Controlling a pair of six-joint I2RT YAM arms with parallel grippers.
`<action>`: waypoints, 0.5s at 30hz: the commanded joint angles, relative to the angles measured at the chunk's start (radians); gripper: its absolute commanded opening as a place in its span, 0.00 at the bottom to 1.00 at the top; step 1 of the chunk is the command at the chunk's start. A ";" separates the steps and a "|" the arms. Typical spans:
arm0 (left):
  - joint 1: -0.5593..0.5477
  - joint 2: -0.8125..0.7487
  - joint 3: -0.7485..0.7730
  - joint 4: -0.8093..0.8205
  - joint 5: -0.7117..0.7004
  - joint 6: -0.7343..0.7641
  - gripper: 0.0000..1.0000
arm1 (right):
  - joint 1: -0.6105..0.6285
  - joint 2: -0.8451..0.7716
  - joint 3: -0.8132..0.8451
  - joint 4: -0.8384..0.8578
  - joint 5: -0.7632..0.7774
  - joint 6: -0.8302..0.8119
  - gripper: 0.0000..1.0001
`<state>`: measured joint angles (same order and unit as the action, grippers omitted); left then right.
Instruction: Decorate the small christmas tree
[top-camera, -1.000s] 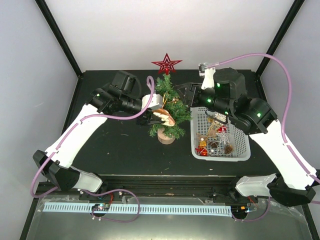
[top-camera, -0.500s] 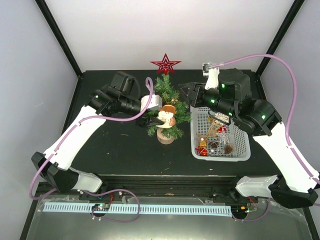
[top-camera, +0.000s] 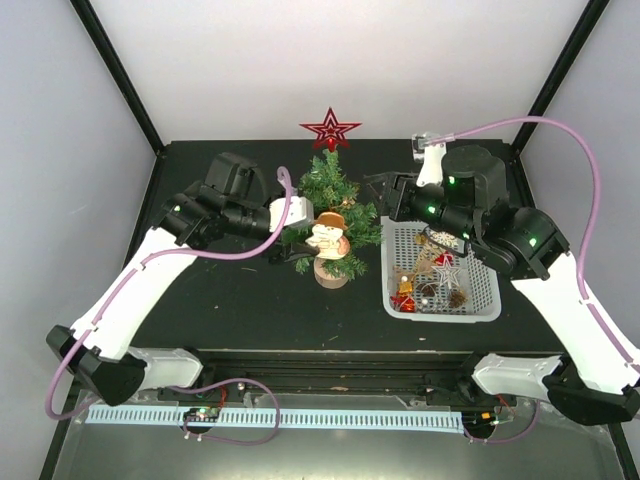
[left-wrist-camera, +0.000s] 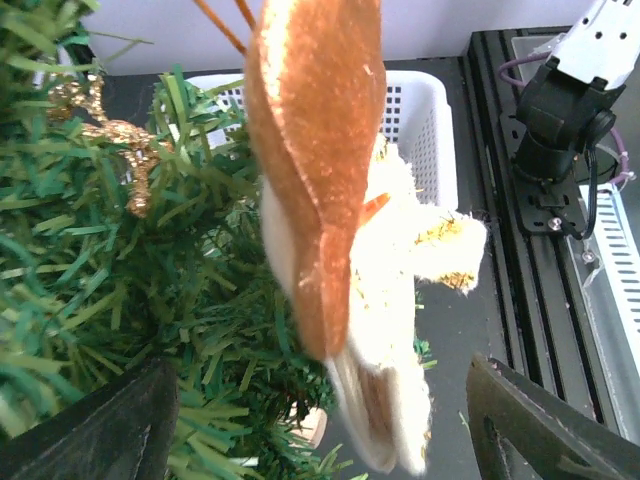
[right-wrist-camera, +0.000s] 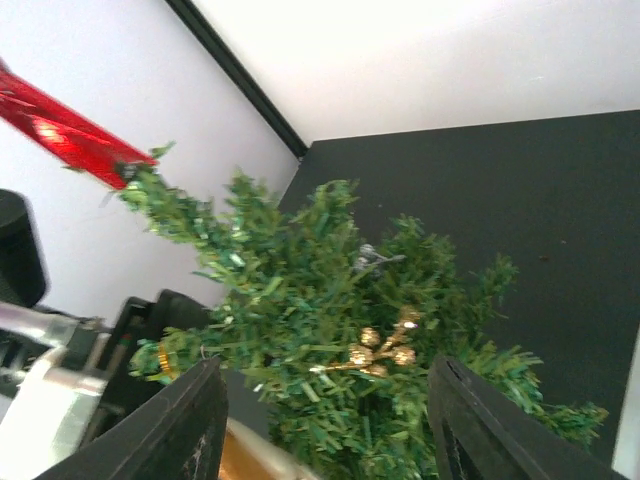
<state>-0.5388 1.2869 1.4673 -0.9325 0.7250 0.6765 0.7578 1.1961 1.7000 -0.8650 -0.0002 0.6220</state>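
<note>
The small christmas tree (top-camera: 335, 200) stands upright on its wooden stump (top-camera: 332, 273) at mid table, with a red star (top-camera: 331, 128) on top. A cream figure ornament with a brown hat (top-camera: 326, 235) hangs on the tree's front. My left gripper (top-camera: 288, 247) is open just left of the tree. In the left wrist view the ornament (left-wrist-camera: 340, 230) dangles between the open fingers (left-wrist-camera: 100, 430), apart from them. My right gripper (top-camera: 384, 195) is open and empty at the tree's right. In the right wrist view its jaws frame the branches (right-wrist-camera: 300, 300) and a gold sprig (right-wrist-camera: 385, 350).
A white basket (top-camera: 490, 300) with several ornaments, one a silver star (top-camera: 446, 272), stands right of the tree; it also shows in the left wrist view (left-wrist-camera: 425, 110). The black table ends at white walls behind the tree.
My left gripper has drawn back to the left, leaving the figure ornament hanging on the tree. My right gripper has moved slightly right, still by the branches. The tree stands straighter.
</note>
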 joint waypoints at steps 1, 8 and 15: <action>0.019 -0.059 -0.016 0.012 -0.042 -0.010 0.79 | -0.012 -0.029 -0.039 -0.042 0.087 -0.005 0.56; 0.136 -0.116 -0.050 -0.042 -0.032 0.008 0.88 | -0.108 -0.099 -0.230 -0.115 0.140 0.020 0.56; 0.261 -0.131 -0.087 -0.032 0.041 0.001 0.96 | -0.288 -0.131 -0.514 -0.068 0.059 0.018 0.56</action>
<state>-0.3340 1.1675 1.3949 -0.9611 0.7074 0.6781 0.5461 1.0714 1.3029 -0.9421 0.0856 0.6338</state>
